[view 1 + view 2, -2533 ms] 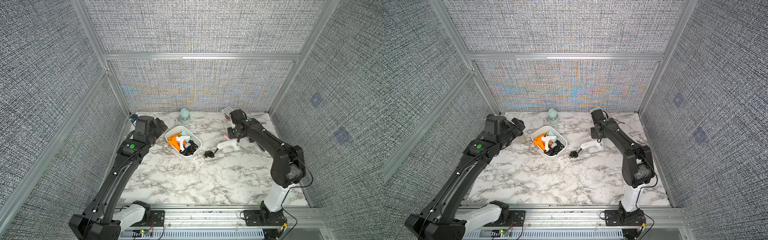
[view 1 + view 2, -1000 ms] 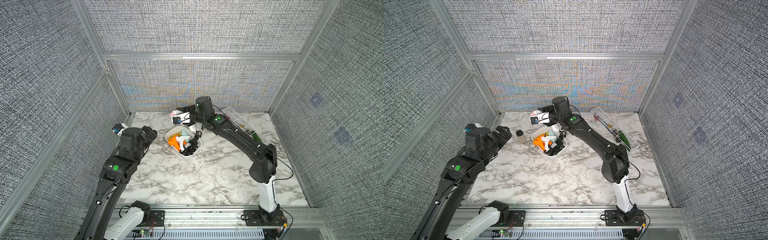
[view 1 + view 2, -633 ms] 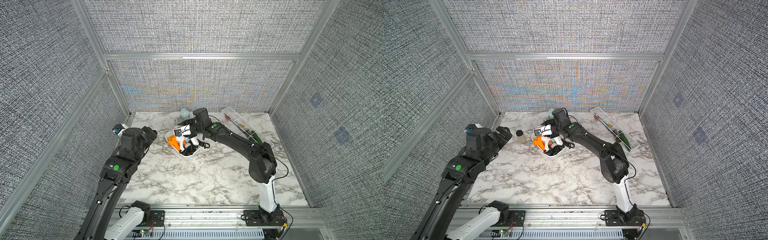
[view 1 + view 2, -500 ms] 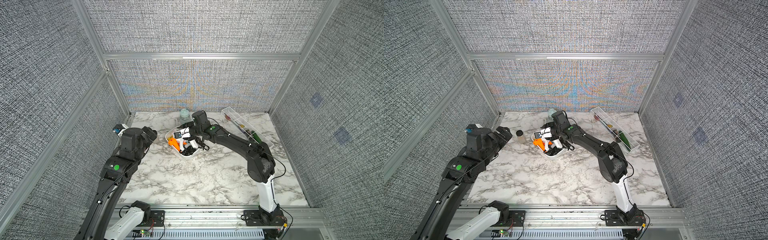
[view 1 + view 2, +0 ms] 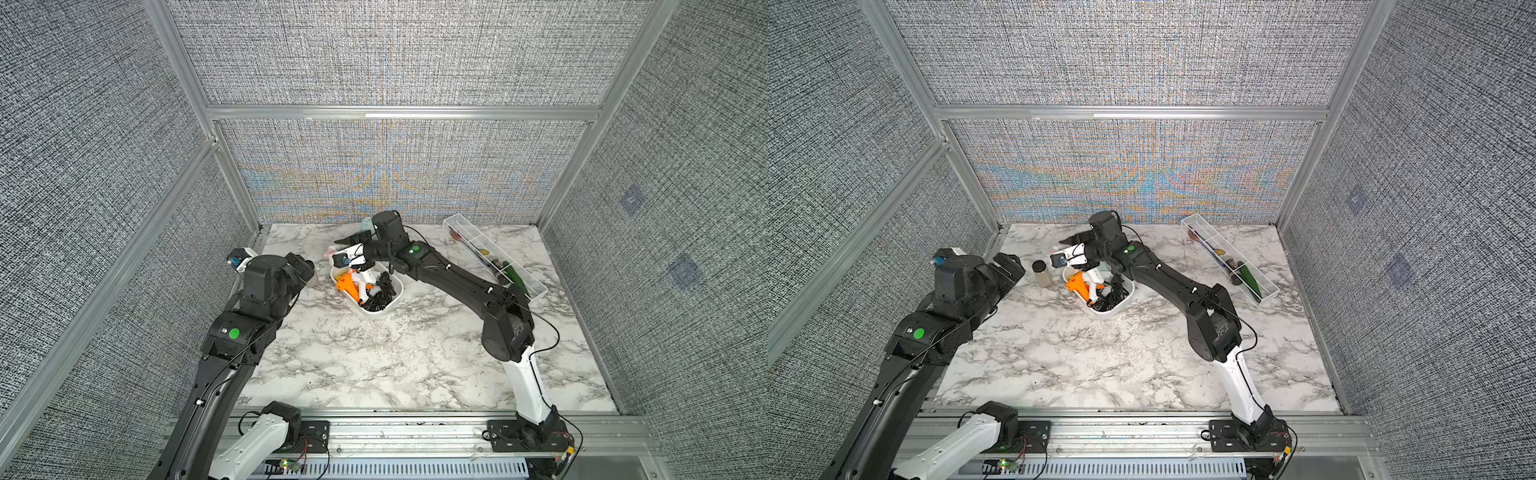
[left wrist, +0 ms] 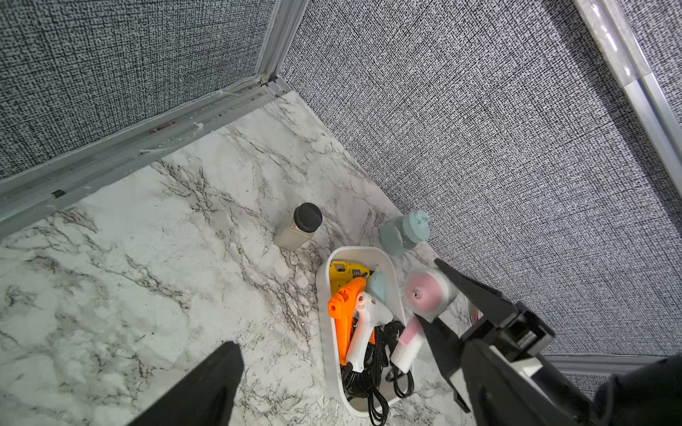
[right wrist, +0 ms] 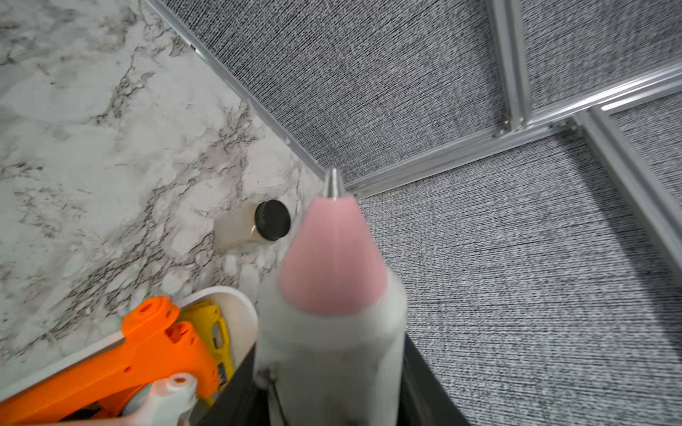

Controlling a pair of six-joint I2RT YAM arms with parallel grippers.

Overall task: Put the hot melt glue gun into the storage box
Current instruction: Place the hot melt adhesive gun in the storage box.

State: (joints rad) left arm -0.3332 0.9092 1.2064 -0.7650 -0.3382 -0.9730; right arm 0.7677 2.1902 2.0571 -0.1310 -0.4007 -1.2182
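On my left side I have the left jaws wide apart and empty above the desk (image 5: 374,365), near a black-lidded jar (image 6: 299,230). Further right, the storage box (image 6: 321,295) holds an orange gun (image 6: 343,321) and cords (image 6: 372,369). My right jaws are clamped on the pink-nosed hot melt glue gun (image 6: 428,295), over the box's far end with its handle dipping inside.

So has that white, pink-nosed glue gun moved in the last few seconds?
Yes. The white, pink-nosed glue gun went from the marble right of the shallow white plastic tub to the tub's far end, held in the right gripper.
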